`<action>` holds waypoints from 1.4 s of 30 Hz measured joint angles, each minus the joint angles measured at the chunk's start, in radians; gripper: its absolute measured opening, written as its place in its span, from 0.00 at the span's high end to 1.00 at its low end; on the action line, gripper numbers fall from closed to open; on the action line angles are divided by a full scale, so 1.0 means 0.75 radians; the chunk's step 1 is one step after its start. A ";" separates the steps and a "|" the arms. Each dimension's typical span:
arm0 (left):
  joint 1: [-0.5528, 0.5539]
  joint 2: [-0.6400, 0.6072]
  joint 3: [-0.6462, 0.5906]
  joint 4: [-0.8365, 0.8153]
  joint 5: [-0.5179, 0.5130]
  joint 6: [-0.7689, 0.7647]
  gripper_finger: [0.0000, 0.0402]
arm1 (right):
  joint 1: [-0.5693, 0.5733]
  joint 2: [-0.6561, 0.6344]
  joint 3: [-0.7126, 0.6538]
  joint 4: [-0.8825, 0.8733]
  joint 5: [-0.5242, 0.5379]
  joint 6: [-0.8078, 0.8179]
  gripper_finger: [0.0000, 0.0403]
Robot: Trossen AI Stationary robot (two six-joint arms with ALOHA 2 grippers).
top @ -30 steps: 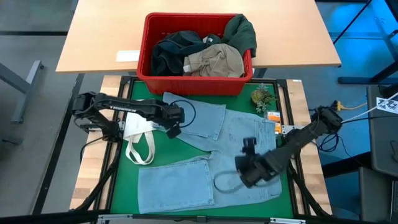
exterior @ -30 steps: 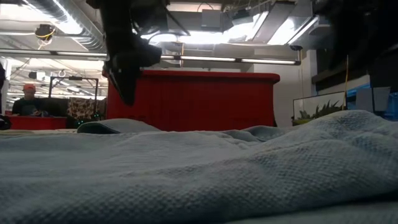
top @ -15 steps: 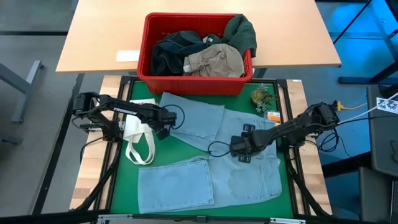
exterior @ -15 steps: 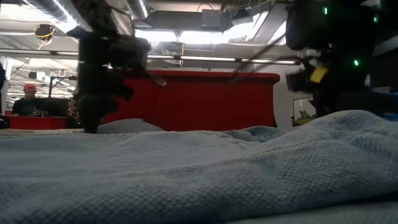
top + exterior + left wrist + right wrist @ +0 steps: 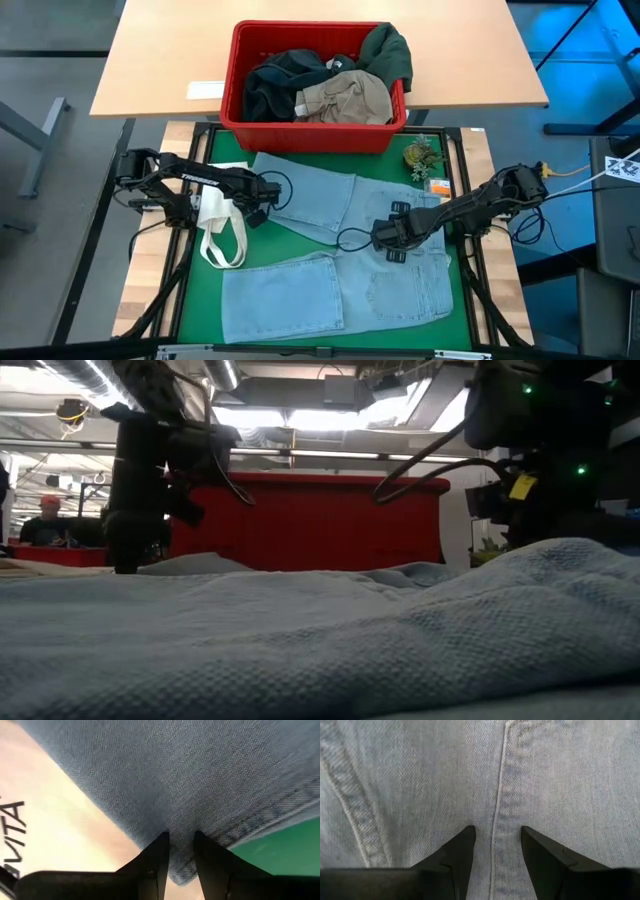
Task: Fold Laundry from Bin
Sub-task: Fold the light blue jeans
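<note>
- At left centre of the high view, between the fingers of the left gripper [image 5: 257,203]: a thin hem edge of the jeans [image 5: 345,250], pinched between jaws close together, denim filling the narrow slot in the left wrist view [image 5: 181,851].
- Just beside that pinch: white tote bag [image 5: 218,222] under and alongside the denim edge, loop handles trailing toward lower left; green mat [image 5: 280,240] showing past the hem.
- At right of centre in the high view: right gripper [image 5: 394,236] low over the seat of the jeans, jaws apart, straddling a raised seam in the right wrist view [image 5: 497,840]; no cloth visibly drawn up between the fingers [image 5: 457,855], so no grip claimed there.
- Across the mat, outward: jeans spread roughly flat, one leg running to upper left under the left gripper, the other lying along the bottom of the frame, waist end toward lower right.
- At top centre, on the far table: bin [image 5: 232,95] holding the remaining laundry [image 5: 300,85], dark green, black and khaki pieces heaped inside, untouched.
- Near the upper right corner of the mat: small plant [image 5: 421,155], clear of both arms.
- Judged step: first garment laid out, being taken hold of for smoothing or a first fold; most of the task still ahead.
- Judged next need: pulling the leg out flat on the mat with the left gripper, then letting it go, without dragging the tote bag along.
</note>
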 joint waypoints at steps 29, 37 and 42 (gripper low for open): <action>0.220 -0.510 0.342 -0.240 0.124 0.112 0.79 | 0.002 0.003 0.350 -0.194 -0.008 -0.248 0.59; 0.298 -0.611 0.337 -0.242 0.017 0.106 0.79 | 0.002 0.003 0.350 -0.175 -0.008 -0.248 0.59; 0.363 -0.576 0.336 -0.245 0.019 0.136 0.71 | 0.002 0.003 0.350 -0.167 -0.022 -0.248 0.59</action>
